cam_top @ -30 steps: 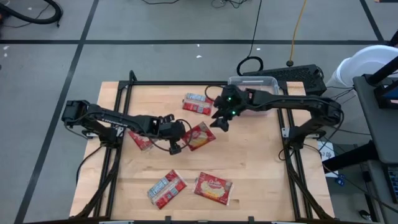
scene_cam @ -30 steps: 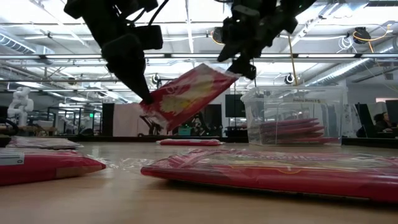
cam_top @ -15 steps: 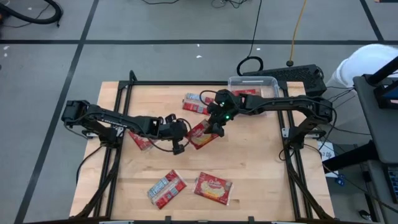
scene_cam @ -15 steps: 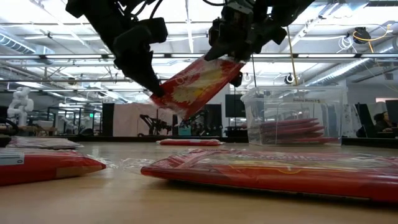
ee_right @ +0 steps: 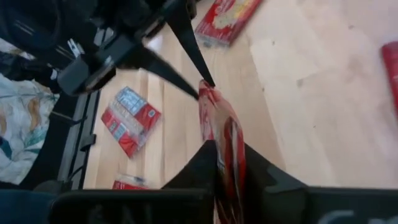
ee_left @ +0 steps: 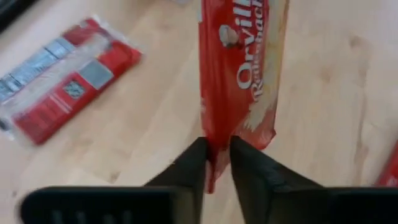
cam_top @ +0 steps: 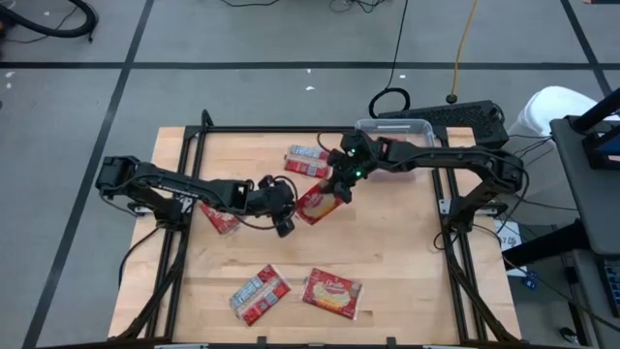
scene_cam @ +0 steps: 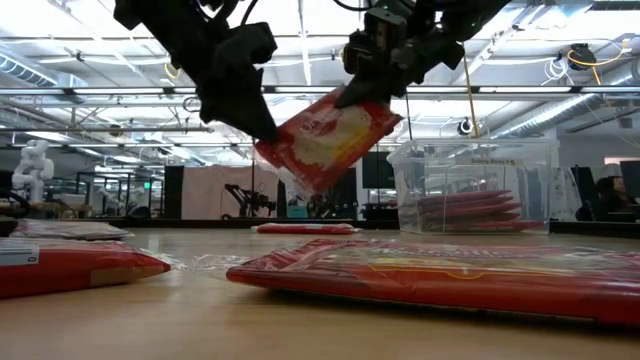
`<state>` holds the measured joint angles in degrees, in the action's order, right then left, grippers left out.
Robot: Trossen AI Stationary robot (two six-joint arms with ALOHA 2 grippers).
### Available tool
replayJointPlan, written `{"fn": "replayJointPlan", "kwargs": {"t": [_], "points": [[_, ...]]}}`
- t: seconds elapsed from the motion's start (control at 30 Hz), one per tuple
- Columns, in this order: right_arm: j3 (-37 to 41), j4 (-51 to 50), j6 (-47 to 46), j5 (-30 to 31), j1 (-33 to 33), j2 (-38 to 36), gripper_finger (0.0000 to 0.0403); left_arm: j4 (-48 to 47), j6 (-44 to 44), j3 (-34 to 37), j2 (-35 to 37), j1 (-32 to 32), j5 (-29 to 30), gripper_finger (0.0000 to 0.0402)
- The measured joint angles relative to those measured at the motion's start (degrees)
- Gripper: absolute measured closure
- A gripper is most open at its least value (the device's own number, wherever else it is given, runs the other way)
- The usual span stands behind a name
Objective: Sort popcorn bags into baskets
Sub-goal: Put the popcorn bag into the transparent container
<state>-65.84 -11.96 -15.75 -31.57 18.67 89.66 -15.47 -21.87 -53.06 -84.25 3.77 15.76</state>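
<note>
Compared with a second ago, the right hand [cam_top: 341, 186] is no longer hovering open above the raised popcorn bag [cam_top: 319, 205]; it is now pinching the bag's upper end, and the bag is sitting higher and more upright over the counter [cam_top: 387, 262]. The left hand [cam_top: 286, 219] is loosening at the bag's lower edge: in its wrist view the fingers [ee_left: 194, 163] are flanking the bag's corner, narrowly parted.

Open wood is lying beneath the bag and toward the clear basket [cam_top: 395, 130], which is standing at the counter's far right edge with red bags already inside. Another bag [cam_top: 309, 161] is lying flat just beside the route, and three more bags are resting well apart toward the near and left sides.
</note>
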Motion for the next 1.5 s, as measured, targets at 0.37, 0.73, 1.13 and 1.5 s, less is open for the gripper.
{"fn": "replayJointPlan", "kwargs": {"t": [0.37,0.73,1.13,1.5], "points": [[0.01,-3.99,-1.97,0.0,5.14,-5.53,0.039,-3.55,-13.19,-0.15,2.56,-2.38,4.03,0.02],[0.0,-7.59,-9.9,0.15,11.15,-14.03,0.0391,-9.21,-13.96,-0.04,4.81,-8.06,2.35,0.0219],[0.0,-9.55,-17.97,-0.22,21.17,-21.16,0.039,-9.38,-9.24,0.02,4.74,-12.11,-1.4,0.0254],[0.0,-14.47,-18.16,-6.27,32.15,-24.25,0.039,-9.59,-11.85,0.02,4.74,-11.12,-5.44,0.0254]]}}
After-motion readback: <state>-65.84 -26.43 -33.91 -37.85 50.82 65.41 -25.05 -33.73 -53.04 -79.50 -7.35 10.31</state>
